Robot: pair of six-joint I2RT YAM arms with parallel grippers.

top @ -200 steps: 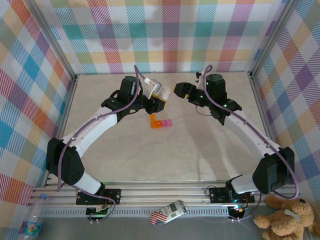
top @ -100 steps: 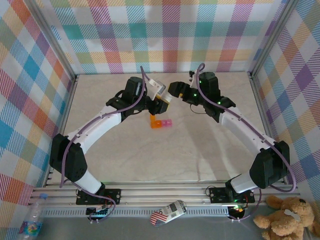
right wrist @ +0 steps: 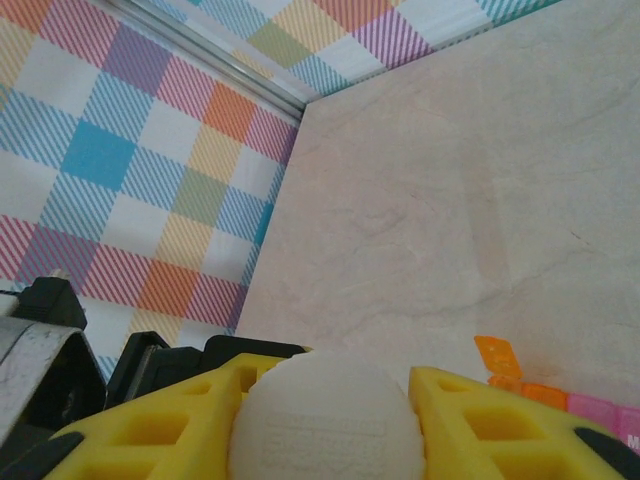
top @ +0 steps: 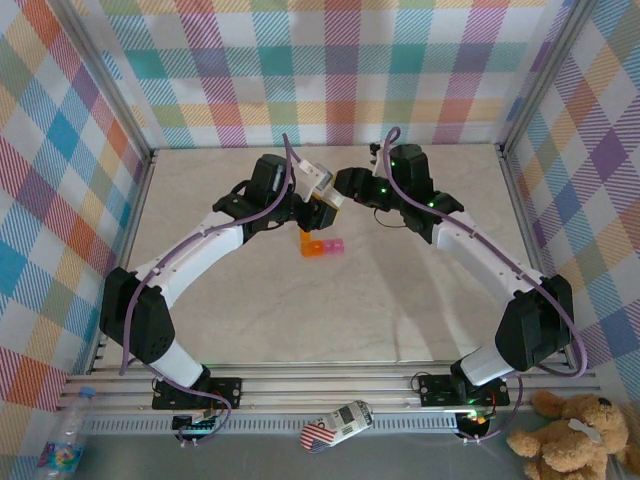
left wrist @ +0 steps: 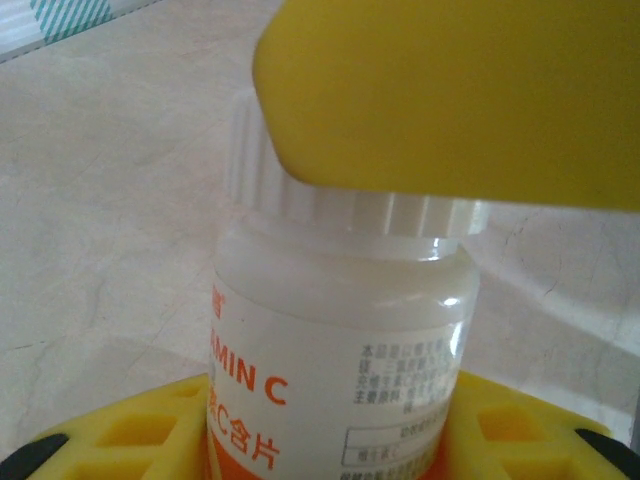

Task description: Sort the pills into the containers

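a: starting from the left, what of the left gripper [left wrist: 330,445]?
b: closed partway round the body of the vitamin c bottle [left wrist: 340,340], holding it off the table [top: 250,300] near the middle back. looks like a bracing hold, to stop the body from turning

a: why angled like that?
b: probably to offer the white cap [left wrist: 400,212] to the other arm, with the cap end turned that way

a: then the right gripper [right wrist: 325,425]?
b: pinched narrow on that cap, one yellow finger on each side. reads as a grip for twisting it open. not yet off, judging by the ribbed rim seated on the neck

a: any pills out?
b: none to be seen loose; presumably shut inside the bottle

a: and the containers [top: 322,247]?
b: lying on the table just nearer than the two grippers, apart from both. orange box at the left end with its lid flipped open, pink ones to its right. placed close under the bottle, likely for a short pour once opened

a: anything to fear?
b: slipping on the ribbed cap, or spilling past such tiny boxes
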